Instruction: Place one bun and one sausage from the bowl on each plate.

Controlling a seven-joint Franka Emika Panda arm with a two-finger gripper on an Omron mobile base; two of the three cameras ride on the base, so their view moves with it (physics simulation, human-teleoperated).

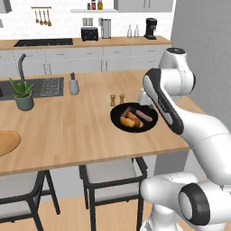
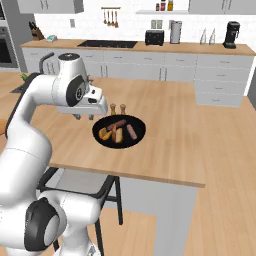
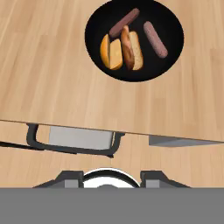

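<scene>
The black bowl (image 1: 134, 118) (image 2: 119, 132) (image 3: 133, 40) rests on the wooden island counter near its front edge. It holds two sausages, one (image 3: 124, 22) at the rim and one (image 3: 155, 39) to the side. Beside them lie two buns, a browner one (image 3: 132, 48) and a yellower one (image 3: 111, 53). My gripper (image 2: 83, 117) (image 3: 111, 177) hangs above the counter edge beside the bowl, pointing down, fingers apart with nothing between them. A wooden plate (image 1: 6, 142) lies at the counter's far left.
Salt and pepper shakers (image 1: 117, 99) (image 2: 118, 108) stand just behind the bowl. A potted plant (image 1: 22, 94), a soap dispenser (image 1: 74, 85) and the sink (image 1: 40, 86) are further left. Stools (image 1: 113, 173) sit under the counter's front edge.
</scene>
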